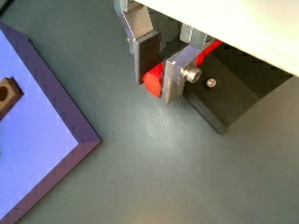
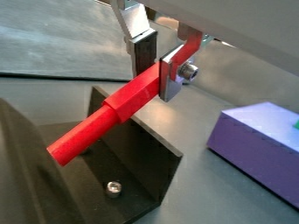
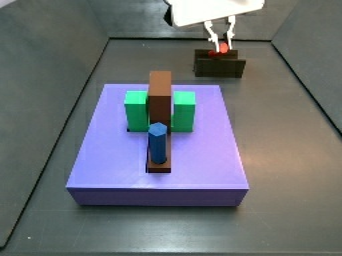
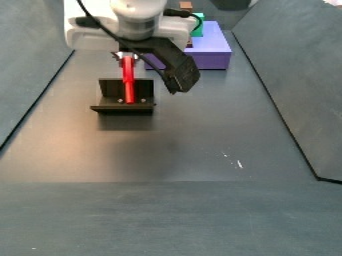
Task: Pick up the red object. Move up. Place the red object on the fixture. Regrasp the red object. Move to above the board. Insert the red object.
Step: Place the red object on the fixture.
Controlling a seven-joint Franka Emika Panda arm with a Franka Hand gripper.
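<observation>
The red object (image 2: 105, 118) is a thin red stick lying tilted in the open top of the fixture (image 2: 128, 175), a small dark block that stands on the floor. My gripper (image 2: 159, 80) hangs over the fixture (image 3: 219, 66) with both fingers pressed on one end of the stick (image 1: 155, 77). The other end points down into the fixture. In a side view the stick (image 4: 128, 78) runs lengthwise below the gripper (image 4: 127, 52). The board (image 3: 160, 160), a lavender slab, lies apart from the fixture.
On the board stand green blocks (image 3: 136, 110), a brown upright bar (image 3: 160, 95) and a blue peg (image 3: 156, 143). A corner of the board (image 1: 35, 114) lies close beside the gripper. Dark walls ring the floor.
</observation>
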